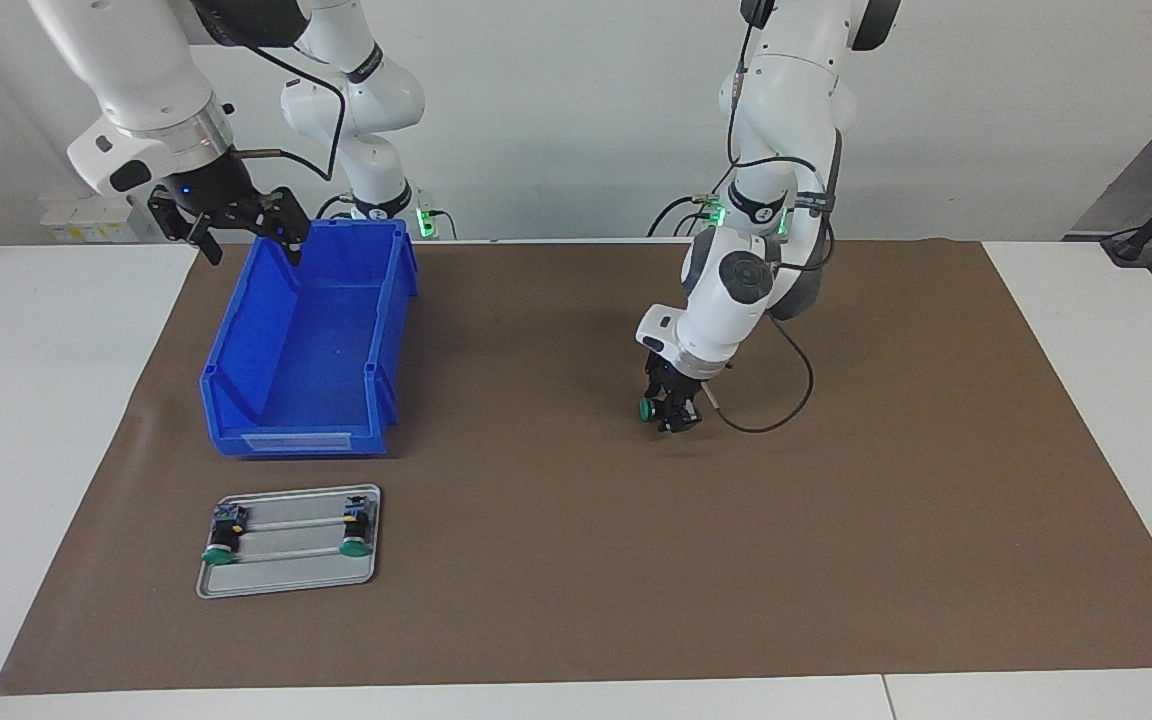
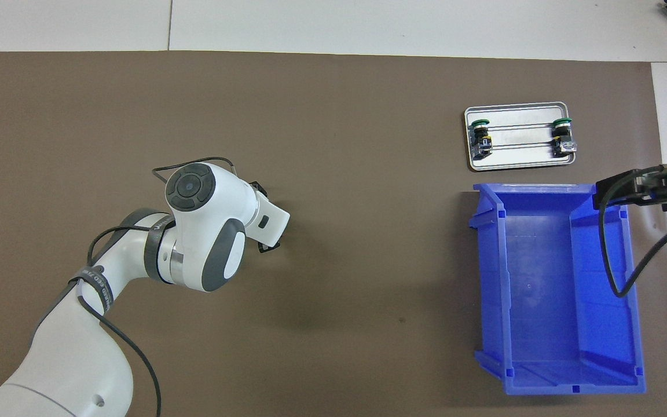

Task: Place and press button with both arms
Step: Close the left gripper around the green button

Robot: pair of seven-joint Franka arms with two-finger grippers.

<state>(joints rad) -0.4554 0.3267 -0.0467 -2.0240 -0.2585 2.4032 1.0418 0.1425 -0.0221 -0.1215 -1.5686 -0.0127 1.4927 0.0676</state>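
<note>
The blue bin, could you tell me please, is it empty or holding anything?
Empty. The blue bin shows only its bare floor in the overhead view; both spare buttons lie on the metal tray beside it.

1. In the overhead view, the left arm's wrist hides the left gripper [image 1: 674,412] and the button [image 1: 645,408].
2. At 3 o'clock, that view's edge cuts off the right gripper [image 2: 629,191].

Blue bin [image 1: 311,345], metal tray [image 1: 288,571], brown mat [image 1: 836,520], seemingly paper
</note>
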